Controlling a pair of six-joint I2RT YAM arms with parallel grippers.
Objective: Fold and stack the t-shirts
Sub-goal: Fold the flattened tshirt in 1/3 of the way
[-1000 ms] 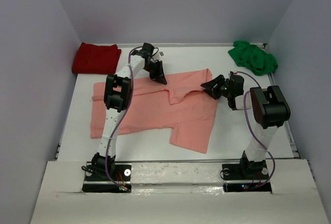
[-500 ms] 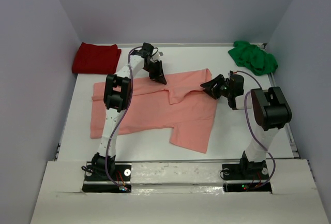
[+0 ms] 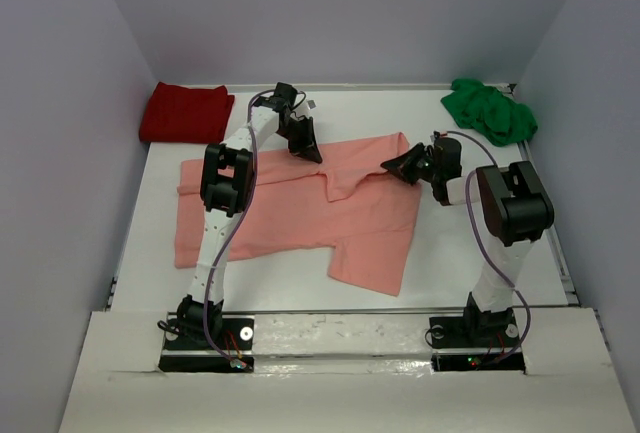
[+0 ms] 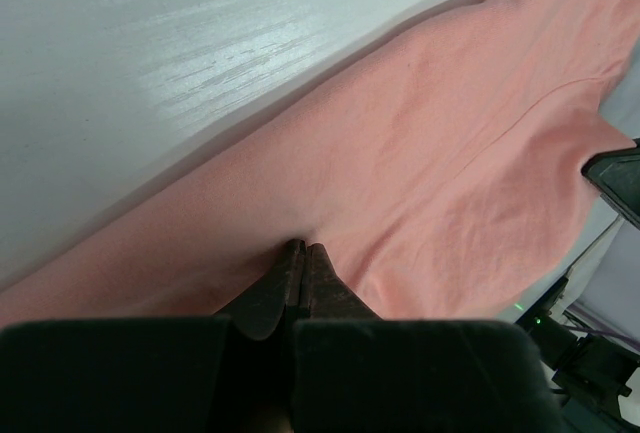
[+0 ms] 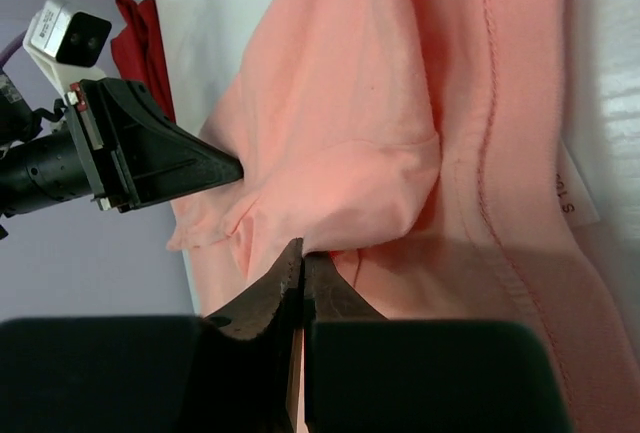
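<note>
- I see the salmon-pink t-shirt (image 3: 300,215) lying mostly flat in the middle of the white tabletop (image 3: 480,248). It is soft, matte cloth with shallow wrinkles, and one short sleeve points to the near side.
- Its far right corner is gathered into a small raised fold. In the right wrist view a stitched hem (image 5: 487,103) runs along the cloth, and a small white label (image 5: 577,188) sits at the edge.
- My left hand (image 3: 308,149) is at the far edge of this shirt, a little left of its middle. The two dark fingers are pressed together, with a small pinch of the pink cloth at the tips.
- My right hand (image 3: 393,165) is at the far right corner of the same shirt. Its fingers are also closed together, and the cloth bunches just at the tips, so it is pinching the fold.
- The two hands are near each other along the far edge. From the right wrist view, the black wedge-shaped left hand appears across the raised fold.
- The dark red t-shirt (image 3: 187,113) lies as a flat, roughly rectangular pile in the far left corner, well apart from the pink one.
- The green t-shirt (image 3: 488,111) is a crumpled heap in the far right corner.
- The left arm (image 3: 225,188) reaches over the left part of the pink shirt and hides a strip of it from the top camera.
- Pale lilac walls (image 3: 350,13) close the tabletop on three sides.
</note>
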